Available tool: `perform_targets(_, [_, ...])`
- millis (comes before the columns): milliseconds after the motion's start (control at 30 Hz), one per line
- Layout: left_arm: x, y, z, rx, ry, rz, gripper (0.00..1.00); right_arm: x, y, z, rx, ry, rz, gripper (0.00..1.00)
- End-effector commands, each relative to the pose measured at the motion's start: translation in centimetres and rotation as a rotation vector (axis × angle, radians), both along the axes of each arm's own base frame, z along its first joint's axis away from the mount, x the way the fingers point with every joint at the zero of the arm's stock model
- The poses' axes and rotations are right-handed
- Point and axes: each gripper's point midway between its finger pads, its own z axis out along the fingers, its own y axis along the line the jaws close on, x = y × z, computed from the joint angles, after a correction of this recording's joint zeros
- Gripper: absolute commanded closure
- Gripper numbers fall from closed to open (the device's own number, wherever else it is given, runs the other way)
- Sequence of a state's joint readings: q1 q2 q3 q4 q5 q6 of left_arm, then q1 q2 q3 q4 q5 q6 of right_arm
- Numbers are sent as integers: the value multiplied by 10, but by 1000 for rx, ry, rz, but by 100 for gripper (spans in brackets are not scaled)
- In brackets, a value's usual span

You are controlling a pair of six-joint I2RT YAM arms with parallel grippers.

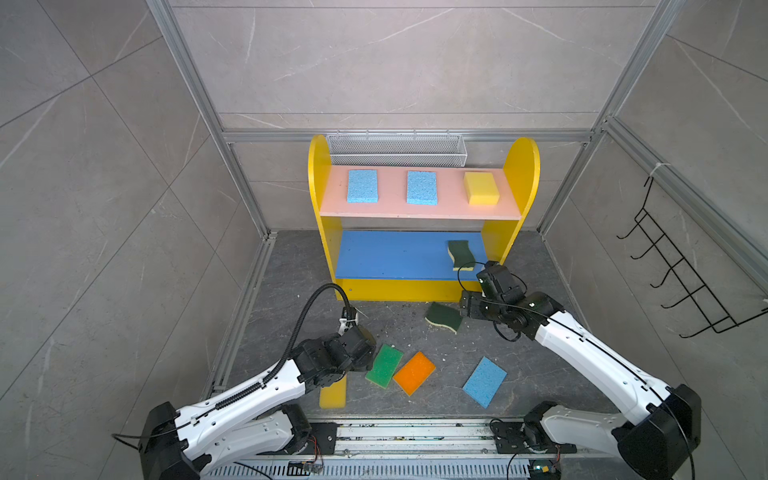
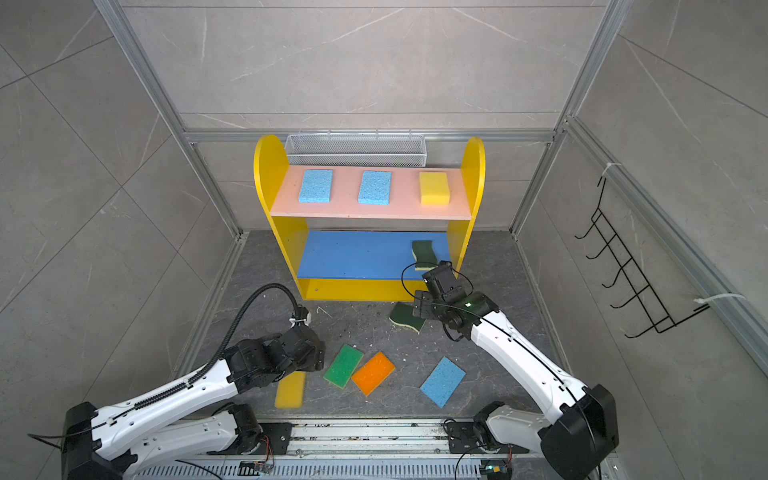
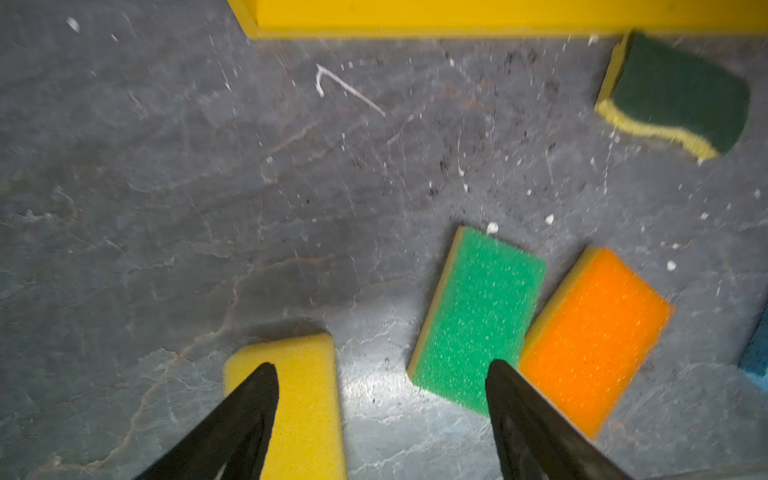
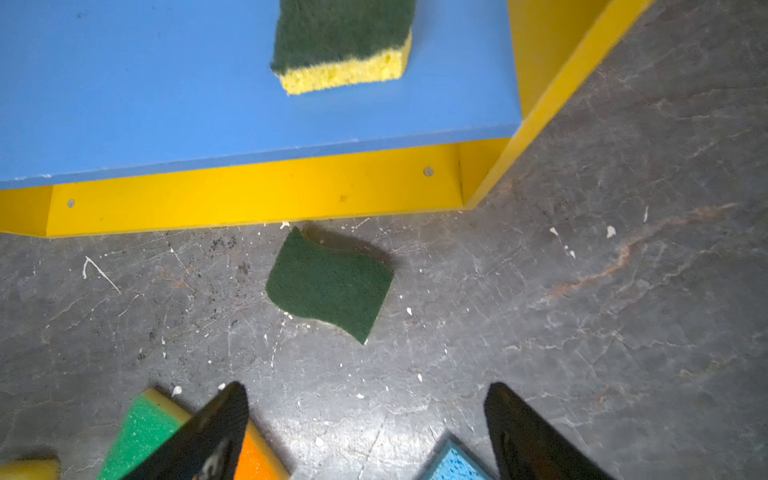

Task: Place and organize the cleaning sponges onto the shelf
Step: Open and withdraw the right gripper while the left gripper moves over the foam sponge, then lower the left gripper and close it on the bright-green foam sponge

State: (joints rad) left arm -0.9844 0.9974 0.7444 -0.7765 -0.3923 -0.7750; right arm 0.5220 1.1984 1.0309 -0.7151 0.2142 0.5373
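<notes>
Scuffed grey stone floor (image 1: 291,270) is lying beneath us; our left arm (image 1: 270,384) is covering part of the yellow foam sponge (image 1: 332,397); left gripper (image 3: 380,368) and right gripper (image 4: 365,386) are gaping empty.

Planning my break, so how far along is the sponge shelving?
Done: four sponges on the shelf, three on the pink board, one on the blue board. In hand: nothing, left tool and right tool open and empty. Left: five on the floor, yellow, green, orange, blue, dark-green.

Robot laboratory test cell. You look into an aluminium frame (image 1: 195,95) lined with stone-print wall panels (image 1: 395,62); left arm (image 1: 249,399) and right arm (image 1: 602,361) bolt to a base rail (image 1: 415,434) beside an exposed electronics board (image 1: 542,468).
</notes>
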Motion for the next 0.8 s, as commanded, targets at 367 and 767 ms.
perform_targets(367, [-40, -66, -60, 25, 128, -277, 11, -51, -30, -37, -54, 110, -25, 4])
perform_targets(767, [-41, -67, -79, 132, 149, -335, 7, -53, -41, -28, -88, 81, -46, 2])
